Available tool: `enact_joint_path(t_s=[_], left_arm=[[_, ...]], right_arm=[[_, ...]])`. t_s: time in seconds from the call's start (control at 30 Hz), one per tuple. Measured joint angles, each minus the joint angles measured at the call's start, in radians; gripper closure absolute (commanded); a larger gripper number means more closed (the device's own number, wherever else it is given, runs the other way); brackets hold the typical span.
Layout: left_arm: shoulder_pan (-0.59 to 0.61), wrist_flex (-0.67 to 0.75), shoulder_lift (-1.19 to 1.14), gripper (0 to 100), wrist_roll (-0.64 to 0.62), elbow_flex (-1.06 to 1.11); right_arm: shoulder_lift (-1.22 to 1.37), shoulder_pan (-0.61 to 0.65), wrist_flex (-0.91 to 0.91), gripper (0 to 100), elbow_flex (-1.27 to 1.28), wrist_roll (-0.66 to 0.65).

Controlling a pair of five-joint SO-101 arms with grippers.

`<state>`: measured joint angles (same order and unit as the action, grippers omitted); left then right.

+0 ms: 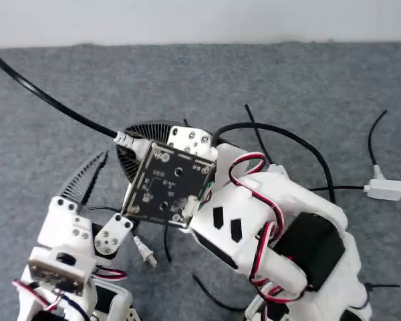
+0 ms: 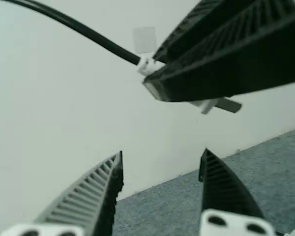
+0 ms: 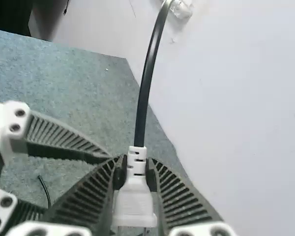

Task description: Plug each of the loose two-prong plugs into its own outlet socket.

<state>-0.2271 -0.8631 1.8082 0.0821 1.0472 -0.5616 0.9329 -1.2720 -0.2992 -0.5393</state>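
High view: the right gripper [image 1: 123, 144] is hanging over the middle of the grey carpet [image 1: 307, 87], clamping a white plug [image 1: 127, 140] between its black ribbed fingers. The plug's long axis is running in line with those fingers, its cord end pointing toward the far left corner, where the black cable [image 1: 47, 100] is leading away. Right wrist view: both fingers are pressing the plug's flat sides, with the cord end sticking out past the fingertips toward the white wall. Left wrist view: the plug's two prongs [image 2: 220, 104] are showing beneath the right gripper's fingers, pointing back along them; the left gripper [image 2: 162, 155] is sitting below, jaws partly open and holding nothing. High view: a second plug [image 1: 146, 252] is lying loose on the carpet beside the left arm's base, prongs pointing toward the near edge. A white socket [image 1: 385, 190] is lying well apart at the right edge.
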Motion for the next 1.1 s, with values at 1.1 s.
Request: enact_joint_path(t_s=[1.1], left_arm=[[-0.203, -0.066, 0.002, 75, 0.000, -0.097]], right_arm=[[-0.005, 0.037, -0.147, 99.0, -0.002, 0.051]])
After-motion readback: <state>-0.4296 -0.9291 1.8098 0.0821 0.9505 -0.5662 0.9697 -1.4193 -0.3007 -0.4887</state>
